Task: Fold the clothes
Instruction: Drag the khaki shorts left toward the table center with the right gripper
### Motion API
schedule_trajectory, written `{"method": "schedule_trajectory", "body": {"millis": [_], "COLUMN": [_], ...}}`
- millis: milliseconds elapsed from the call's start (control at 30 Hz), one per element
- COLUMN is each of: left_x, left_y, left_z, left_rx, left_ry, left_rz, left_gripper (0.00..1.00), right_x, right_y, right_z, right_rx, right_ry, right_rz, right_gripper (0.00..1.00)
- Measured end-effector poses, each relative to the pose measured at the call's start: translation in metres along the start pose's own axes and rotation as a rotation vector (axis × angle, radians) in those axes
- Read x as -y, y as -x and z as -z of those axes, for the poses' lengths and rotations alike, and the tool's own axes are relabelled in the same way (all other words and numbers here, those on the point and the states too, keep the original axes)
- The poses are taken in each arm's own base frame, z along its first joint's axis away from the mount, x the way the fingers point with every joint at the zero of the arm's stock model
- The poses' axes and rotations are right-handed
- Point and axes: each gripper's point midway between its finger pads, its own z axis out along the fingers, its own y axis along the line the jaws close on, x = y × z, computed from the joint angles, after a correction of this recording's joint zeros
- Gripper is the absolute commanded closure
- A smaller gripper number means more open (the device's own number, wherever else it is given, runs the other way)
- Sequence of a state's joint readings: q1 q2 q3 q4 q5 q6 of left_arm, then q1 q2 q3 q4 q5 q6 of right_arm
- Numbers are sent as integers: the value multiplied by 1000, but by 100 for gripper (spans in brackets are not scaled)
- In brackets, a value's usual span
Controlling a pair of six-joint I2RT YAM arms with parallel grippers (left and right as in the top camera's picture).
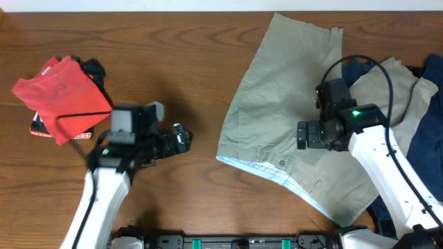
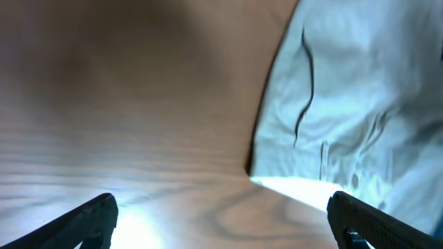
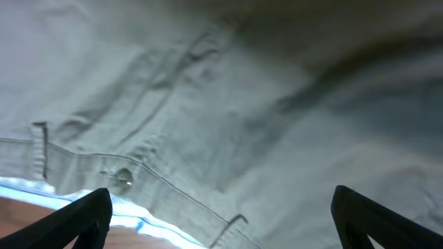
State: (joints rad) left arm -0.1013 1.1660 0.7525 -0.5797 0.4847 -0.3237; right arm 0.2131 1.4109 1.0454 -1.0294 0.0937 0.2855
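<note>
Khaki-beige trousers point(image 1: 291, 117) lie spread on the wooden table right of centre, waistband with pale lining point(image 1: 266, 168) toward the front. My right gripper point(image 1: 304, 135) hovers over them near the waistband, open and empty; its wrist view shows the cloth with a button point(image 3: 123, 177) and belt loops. My left gripper point(image 1: 181, 138) is open and empty over bare wood, left of the trousers; its wrist view shows their left edge point(image 2: 332, 104). A folded red T-shirt point(image 1: 62, 97) lies at far left.
More clothes lie at the right edge: dark blue denim point(image 1: 426, 149) and another beige piece point(image 1: 398, 83). A dark garment point(image 1: 93, 69) peeks from behind the red T-shirt. A black cable point(image 1: 69, 119) crosses the T-shirt. Bare wood point(image 1: 173, 55) lies between the piles.
</note>
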Motion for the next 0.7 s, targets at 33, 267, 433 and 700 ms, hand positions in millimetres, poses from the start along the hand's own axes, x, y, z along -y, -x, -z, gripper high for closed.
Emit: {"method": "schedule_trajectory", "body": {"millis": [33,267,433,700], "left_x": [1,12,29,63], "left_y": [-5,-38,-51,-56], "left_z": [-9,-66,-102,-136], "left_rx": [-41,-244,-291,-304], "left_ry": [-6,-21,-49,-120], "left_rz": [13,28,-15,-2], "left_gripper": [2,2,2,80], "right_x": [4,19,20,21], "right_y": [0,-2,-4,-7], "right_z": [0,-1,-1,-1], "right_rx": [-5,-20,-32,-42], "right_ry": [-6,-28,-32,-35], "right_rz": [-12,-77,-78,-77], "right_gripper": [1,1,1,1]}}
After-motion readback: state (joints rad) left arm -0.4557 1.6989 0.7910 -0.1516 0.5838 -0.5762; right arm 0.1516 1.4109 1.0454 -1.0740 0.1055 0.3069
